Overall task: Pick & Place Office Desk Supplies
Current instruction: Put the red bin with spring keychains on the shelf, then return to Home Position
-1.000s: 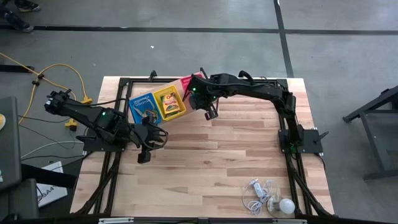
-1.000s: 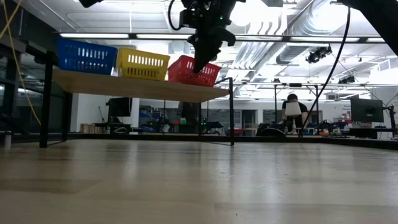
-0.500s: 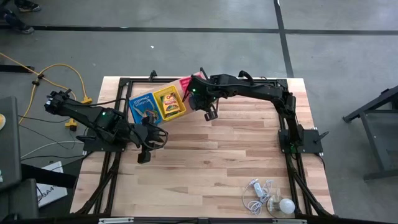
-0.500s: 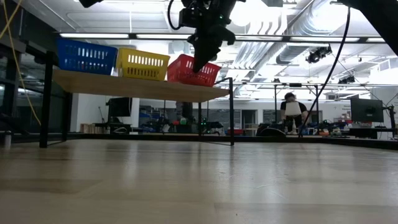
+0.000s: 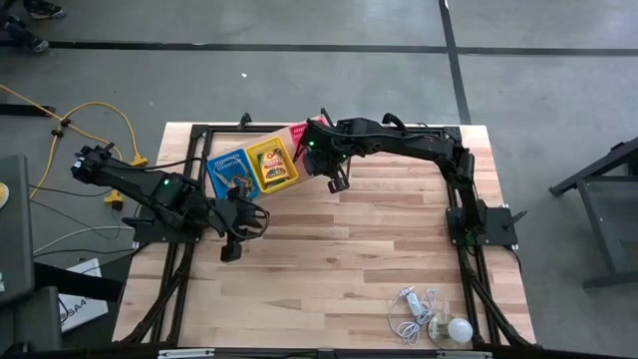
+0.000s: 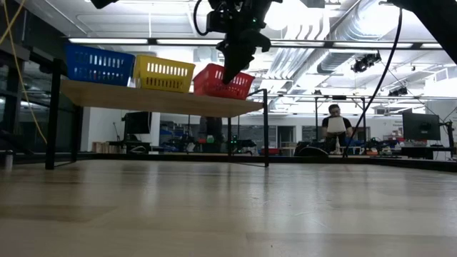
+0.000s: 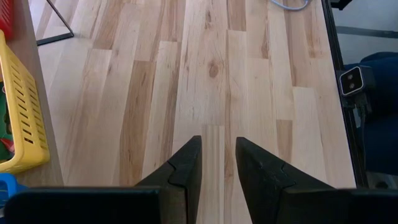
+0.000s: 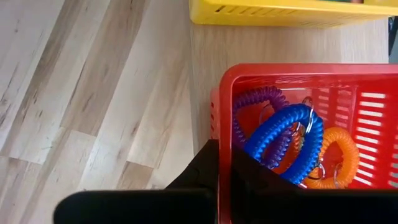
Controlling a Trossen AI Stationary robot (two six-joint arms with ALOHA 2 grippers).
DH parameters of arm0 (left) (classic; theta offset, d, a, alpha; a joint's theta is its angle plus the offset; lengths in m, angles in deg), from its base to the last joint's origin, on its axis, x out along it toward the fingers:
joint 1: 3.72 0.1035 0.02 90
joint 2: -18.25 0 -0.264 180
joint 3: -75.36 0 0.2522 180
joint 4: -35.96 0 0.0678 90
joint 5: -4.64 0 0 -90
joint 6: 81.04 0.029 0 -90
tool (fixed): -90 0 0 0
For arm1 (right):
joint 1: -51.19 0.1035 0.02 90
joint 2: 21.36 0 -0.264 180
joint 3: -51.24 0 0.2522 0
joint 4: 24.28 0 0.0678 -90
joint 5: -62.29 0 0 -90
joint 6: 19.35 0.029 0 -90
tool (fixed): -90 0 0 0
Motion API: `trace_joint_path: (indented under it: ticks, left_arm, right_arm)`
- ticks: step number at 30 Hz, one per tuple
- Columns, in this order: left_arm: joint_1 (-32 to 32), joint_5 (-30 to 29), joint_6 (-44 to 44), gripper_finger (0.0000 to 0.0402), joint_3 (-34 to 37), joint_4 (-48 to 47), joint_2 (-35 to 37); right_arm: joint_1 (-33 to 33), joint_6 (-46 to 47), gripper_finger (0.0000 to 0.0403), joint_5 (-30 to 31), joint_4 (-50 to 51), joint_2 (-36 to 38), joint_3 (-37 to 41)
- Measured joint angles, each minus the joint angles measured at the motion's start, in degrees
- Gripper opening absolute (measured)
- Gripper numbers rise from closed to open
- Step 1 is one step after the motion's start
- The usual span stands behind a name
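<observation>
At the table's nine o'clock edge our left gripper (image 5: 231, 249) waits well above the bare table (image 5: 399, 239), its fingers (image 7: 186, 165) a little apart with nothing between them. Going right along the raised board (image 6: 157, 100), at about eleven o'clock in the high view, we have the blue basket (image 5: 228, 172), then the yellow basket (image 5: 272, 165) with the crayon box (image 5: 274, 167) in it, then the red basket (image 5: 302, 133) at twelve o'clock. Our right gripper (image 6: 230, 71) hangs over the red basket's near rim, fingers (image 8: 211, 168) pressed together and holding the rim between them. Purple, blue and orange coil bands (image 8: 283, 140) lie inside the red basket. The rim is still gripped, so the step in hand is letting go of it. To do it well we open the fingers, then lift straight up before swinging away, since the fingertips sit astride the rim and a sideways start could nudge the light basket along the board. At five o'clock the bulb (image 5: 458, 329) and cord lie close together.
</observation>
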Motion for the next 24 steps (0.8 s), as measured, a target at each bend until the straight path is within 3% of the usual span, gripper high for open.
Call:
trace_joint_path:
  ticks: [24]
  left_arm:
    - [0.0,0.0,0.0,0.0094,0.0,0.0,0.0]
  right_arm:
    - [0.0,0.8,0.0096,0.6,0.0,0.0,0.0]
